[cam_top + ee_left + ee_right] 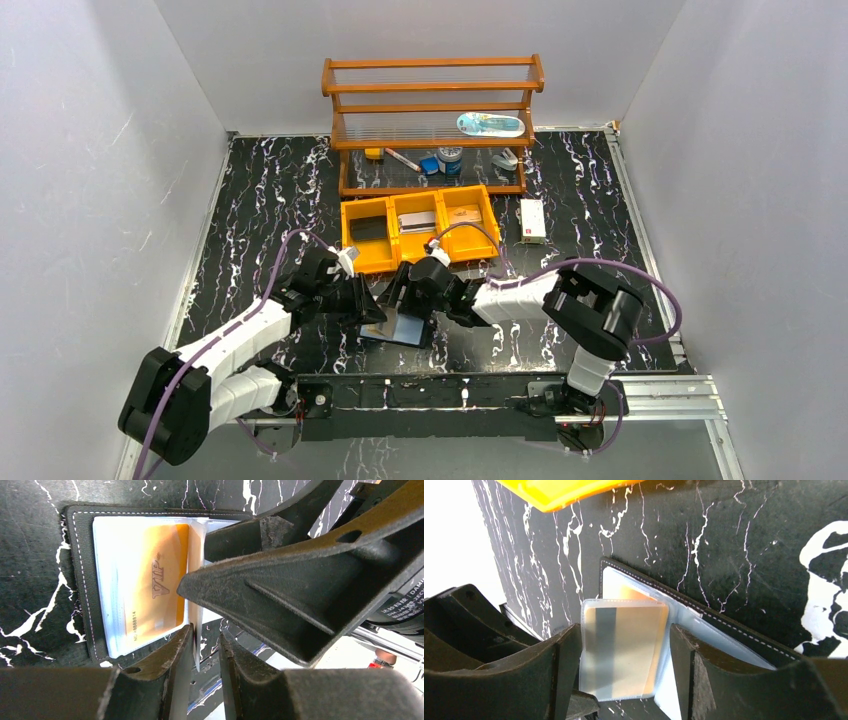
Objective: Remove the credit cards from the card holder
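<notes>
The card holder [400, 330] lies open on the black marble table between both arms, black outside [82, 580], with clear sleeves inside. One sleeve holds an orange credit card [155, 580] marked VIP. A raised sleeve leaf holds a tan card [629, 645] with a dark stripe. My left gripper [206, 632] is narrowly open around that leaf's thin edge. The leaf touches one finger [175, 660], and a gap shows to the other. My right gripper [624, 630] stands open and wide, its fingers flanking the leaf's two sides. One right fingertip [190, 587] is above the holder, beside the raised leaf.
A yellow three-compartment bin tray [393, 225] sits just behind the grippers, its corner [559, 492] near the holder. A wooden shelf [430, 90] with small items stands at the back. A white box [532, 220] lies right of the tray.
</notes>
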Robot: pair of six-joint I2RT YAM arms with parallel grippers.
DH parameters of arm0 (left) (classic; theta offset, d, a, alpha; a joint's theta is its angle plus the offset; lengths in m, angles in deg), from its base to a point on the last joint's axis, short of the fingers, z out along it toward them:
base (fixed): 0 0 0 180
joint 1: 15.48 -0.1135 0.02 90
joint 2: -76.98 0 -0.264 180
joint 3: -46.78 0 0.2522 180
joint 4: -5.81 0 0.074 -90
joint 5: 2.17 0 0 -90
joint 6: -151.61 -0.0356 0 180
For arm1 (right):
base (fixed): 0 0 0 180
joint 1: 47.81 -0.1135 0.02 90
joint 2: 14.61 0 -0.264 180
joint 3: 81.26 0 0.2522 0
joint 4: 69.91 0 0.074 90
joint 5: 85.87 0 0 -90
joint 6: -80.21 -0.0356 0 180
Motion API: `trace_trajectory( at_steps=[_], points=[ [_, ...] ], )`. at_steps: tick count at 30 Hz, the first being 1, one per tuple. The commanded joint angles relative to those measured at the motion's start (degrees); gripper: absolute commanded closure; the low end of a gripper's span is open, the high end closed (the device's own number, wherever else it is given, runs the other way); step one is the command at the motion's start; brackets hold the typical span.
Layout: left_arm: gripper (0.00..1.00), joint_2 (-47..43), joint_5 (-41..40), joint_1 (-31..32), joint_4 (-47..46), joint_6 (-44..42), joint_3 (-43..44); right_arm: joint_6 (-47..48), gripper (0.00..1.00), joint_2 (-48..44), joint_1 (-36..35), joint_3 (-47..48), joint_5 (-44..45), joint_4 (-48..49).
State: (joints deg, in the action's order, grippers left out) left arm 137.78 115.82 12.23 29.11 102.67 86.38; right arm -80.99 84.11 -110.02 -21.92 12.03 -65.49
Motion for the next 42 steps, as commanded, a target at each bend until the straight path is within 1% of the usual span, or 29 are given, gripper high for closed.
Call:
trace_trajectory(
  at_steps=[1,3,5,9,12,14,17,21,27,30,34,37,42],
  points=[
    [0.76,0.0,2.2,0.7,-0.9,-0.8,0.6,3.7,0.24,-3.1,0.2,-1.1,-1.5,-3.9],
    [0.76,-0.1,2.4,0.8,-0.9,-0.8,0.6,4.5,0.2,-4.4,0.2,-1.0,-1.5,-3.5],
    [0.76,-0.1,2.5,1.0,-0.9,-0.8,0.7,4.8,0.18,-5.5,0.2,-0.8,-1.2,-3.9],
    [0.76,-0.4,2.3,1.4,-1.0,-0.6,0.5,4.9,0.17,-7.3,0.2,-0.4,0.7,-6.9],
    [0.75,-0.4,2.3,1.7,-1.1,-0.3,0.6,4.4,0.21,-8.6,0.2,-1.2,2.1,-8.1],
    [0.75,-0.5,2.3,1.9,-1.1,-0.3,0.8,4.1,0.29,-9.3,0.2,-2.0,2.3,-7.8],
    [0.75,-0.8,2.2,2.1,-1.1,-0.2,0.8,4.2,0.36,-9.1,0.2,-2.3,1.1,-6.6],
    [0.75,-0.4,2.3,2.6,-1.1,-0.2,1.1,4.8,0.39,-7.7,0.2,-1.5,-1.1,-5.6],
    [0.77,-0.8,2.1,3.3,-1.0,0.0,1.0,4.8,0.41,-7.5,0.2,-1.1,-1.7,-5.4],
    [0.77,-1.1,2.1,3.7,-1.1,-0.1,1.2,4.6,0.4,-8.4,0.1,-1.5,-0.8,-5.9],
    [0.76,-0.1,3.0,4.2,-1.2,-1.2,2.1,2.9,0.31,-10.3,0.2,-2.1,3.1,-9.3],
    [0.76,1.1,3.2,4.9,-1.3,-1.7,3.1,1.5,0.3,-12.6,0.2,-3.5,6.3,-10.4],
    [0.71,2.8,3.1,6.2,-2.0,-2.0,4.3,-0.7,0.3,-16.4,0.2,-6.2,10.0,-11.5]
  ],
)
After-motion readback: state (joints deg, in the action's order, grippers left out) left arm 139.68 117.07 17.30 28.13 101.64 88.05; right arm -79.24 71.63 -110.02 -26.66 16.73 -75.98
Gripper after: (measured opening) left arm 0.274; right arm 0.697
